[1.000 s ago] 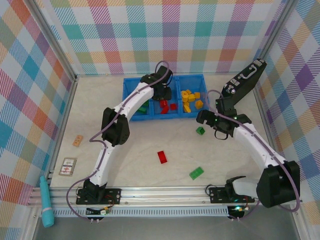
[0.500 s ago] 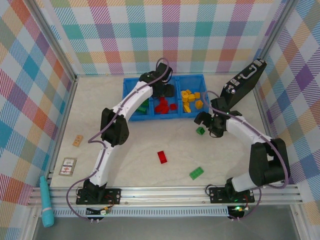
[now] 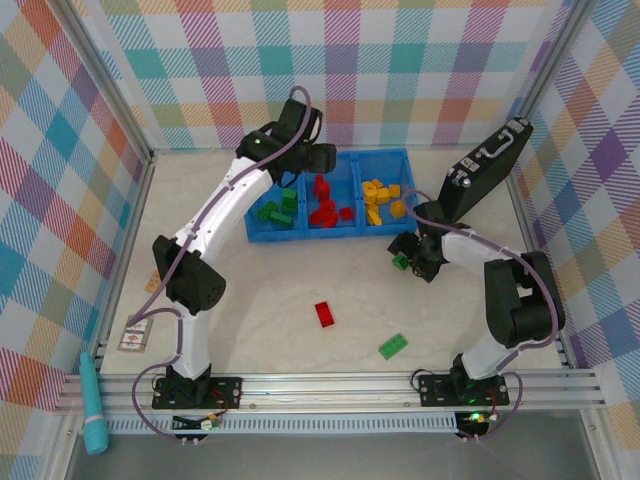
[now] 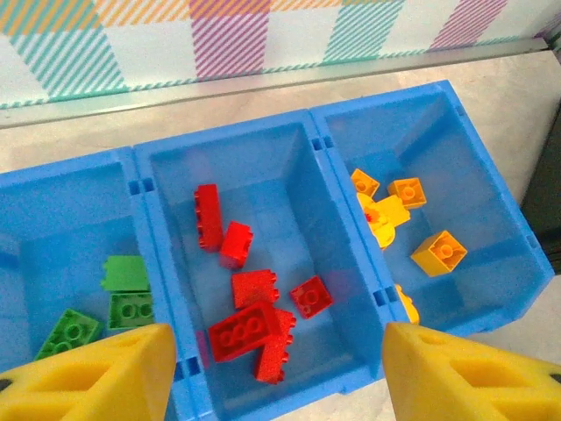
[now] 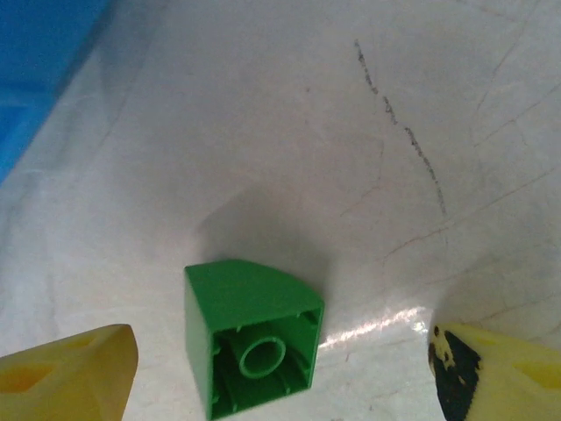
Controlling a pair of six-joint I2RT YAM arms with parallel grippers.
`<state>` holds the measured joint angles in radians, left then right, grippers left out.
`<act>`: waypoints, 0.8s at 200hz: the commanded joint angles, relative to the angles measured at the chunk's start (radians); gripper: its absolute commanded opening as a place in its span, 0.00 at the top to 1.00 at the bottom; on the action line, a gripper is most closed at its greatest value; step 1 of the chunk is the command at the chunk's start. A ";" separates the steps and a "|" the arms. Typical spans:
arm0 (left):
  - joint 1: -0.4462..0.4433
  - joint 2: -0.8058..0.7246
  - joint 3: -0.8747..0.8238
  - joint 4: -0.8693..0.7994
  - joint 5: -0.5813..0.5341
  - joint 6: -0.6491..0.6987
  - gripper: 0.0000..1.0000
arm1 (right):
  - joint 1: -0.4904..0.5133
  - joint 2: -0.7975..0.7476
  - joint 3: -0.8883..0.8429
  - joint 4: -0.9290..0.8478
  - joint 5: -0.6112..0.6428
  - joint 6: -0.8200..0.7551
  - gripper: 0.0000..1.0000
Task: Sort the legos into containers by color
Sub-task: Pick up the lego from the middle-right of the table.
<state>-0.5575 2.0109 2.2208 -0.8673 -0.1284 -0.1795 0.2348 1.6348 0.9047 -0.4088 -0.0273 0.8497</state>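
Spread and empty, the right gripper [image 5: 280, 373] straddles a green brick [image 5: 252, 346] on the table [image 5: 263, 132] at 5 o'clock from the blue bin [image 3: 330, 234]; a clean pickup likely means closing squarely on its flat sides. The left gripper [image 4: 280, 377] hangs open over the bin; the right fingertips [image 5: 70, 373] are cut off at 6 o'clock.

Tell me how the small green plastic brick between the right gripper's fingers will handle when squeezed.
The small green plastic brick looks rigid, so it probably won't deform under the right gripper. Being hollow, it is likely light. Its smooth faces and one rounded edge may let it slip or twist if gripped off-centre.
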 commanded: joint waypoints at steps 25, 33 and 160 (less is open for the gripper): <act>0.017 -0.063 -0.091 0.017 -0.051 0.055 0.36 | -0.005 0.071 0.031 0.026 -0.032 0.016 0.21; 0.022 -0.071 -0.103 0.019 -0.051 0.056 0.36 | -0.005 0.078 0.035 0.024 -0.033 0.011 0.23; 0.087 -0.196 -0.289 0.079 -0.037 0.053 0.36 | 0.044 0.229 0.087 -0.010 -0.038 -0.077 0.53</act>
<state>-0.4873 1.8591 1.9583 -0.8146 -0.1593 -0.1402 0.2386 1.7527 1.0267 -0.5850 0.0151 0.7990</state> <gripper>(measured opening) 0.640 0.495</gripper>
